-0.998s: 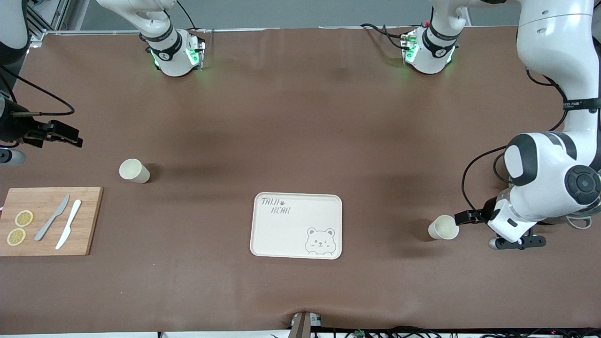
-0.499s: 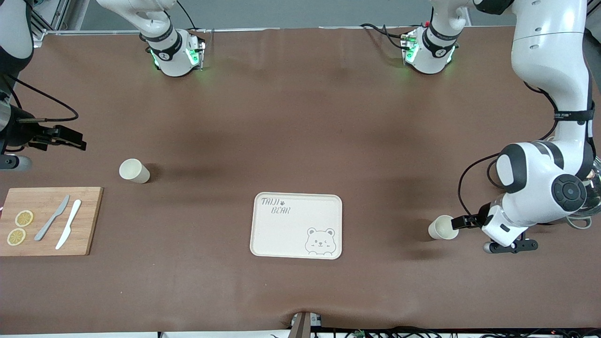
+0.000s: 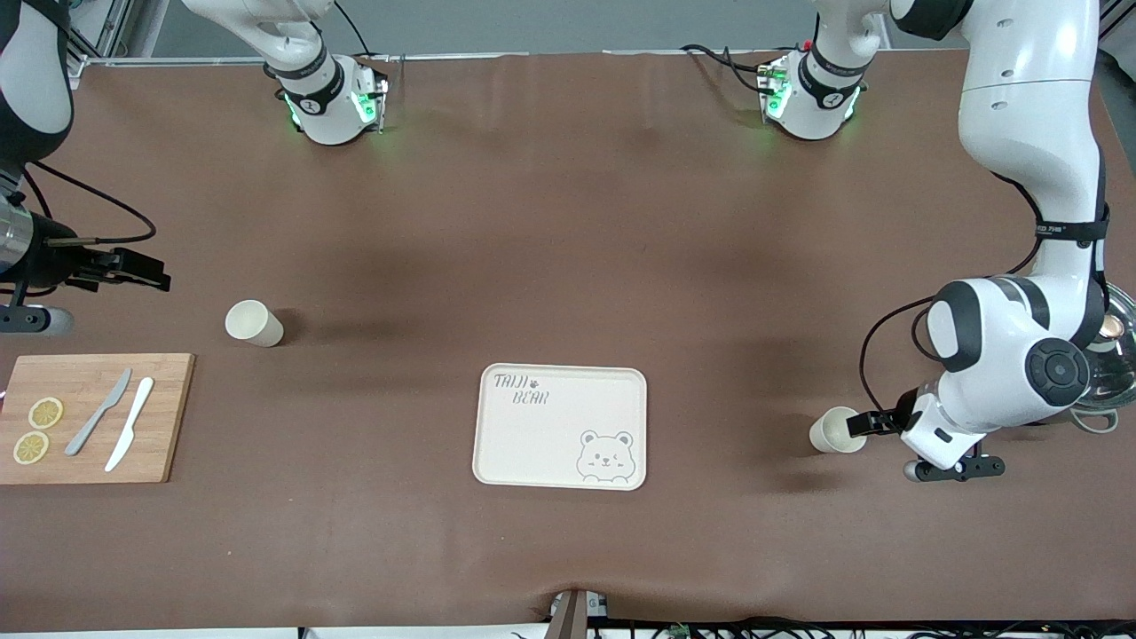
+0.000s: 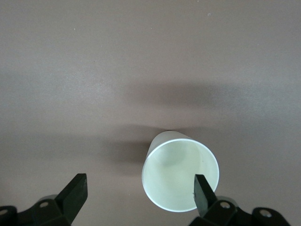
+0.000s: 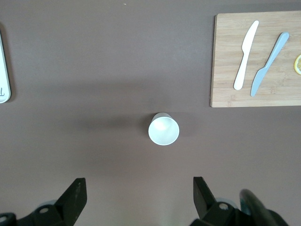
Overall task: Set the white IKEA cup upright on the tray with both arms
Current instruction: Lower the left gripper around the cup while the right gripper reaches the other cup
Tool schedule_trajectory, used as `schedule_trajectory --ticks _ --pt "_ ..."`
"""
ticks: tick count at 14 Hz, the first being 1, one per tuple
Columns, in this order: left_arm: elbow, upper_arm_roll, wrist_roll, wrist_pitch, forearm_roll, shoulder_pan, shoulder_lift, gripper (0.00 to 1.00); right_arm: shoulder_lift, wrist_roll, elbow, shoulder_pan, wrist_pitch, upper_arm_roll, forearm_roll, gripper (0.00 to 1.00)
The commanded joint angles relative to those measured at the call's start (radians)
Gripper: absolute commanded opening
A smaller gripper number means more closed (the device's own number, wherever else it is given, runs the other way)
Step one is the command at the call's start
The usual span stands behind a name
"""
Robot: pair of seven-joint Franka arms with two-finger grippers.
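Right now the left gripper (image 3: 859, 423) is spread wide and holds nothing, with its fingers still above a cup (image 3: 836, 430). That cup is found on the table toward the left arm's end, well apart from the tray (image 3: 561, 427), standing upright with its mouth open. The right gripper (image 3: 146, 270) is open too, empty, near a second cup (image 3: 253, 322).

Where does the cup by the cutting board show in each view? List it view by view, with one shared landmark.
Front view: cup on the table, farther from the camera than the board.
Right wrist view: same cup, mid-picture, beside the board.
Left wrist view: not in it; that shows the other cup.
Shared landmark: the board.
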Motion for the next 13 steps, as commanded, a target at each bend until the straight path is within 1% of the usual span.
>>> schedule_trajectory --ticks 1,3,6,13 --pt "0.003 0.001 -0.001 0.021 0.006 -0.002 0.013 1.0 0.027 -0.001 0.026 -0.013 0.002 0.008 0.001 1.0" --pt "0.002 -0.001 -0.001 0.038 0.003 -0.004 0.024 1.0 0.033 -0.002 0.026 -0.013 0.006 0.008 0.001 1.0" --pt "0.003 -0.001 -0.001 0.07 0.003 -0.004 0.044 1.0 0.082 -0.001 0.024 -0.016 0.009 0.008 0.0 1.0" --pt "0.003 -0.001 0.018 0.124 0.016 -0.007 0.082 1.0 0.113 -0.006 0.026 -0.019 0.003 0.006 -0.017 1.0"
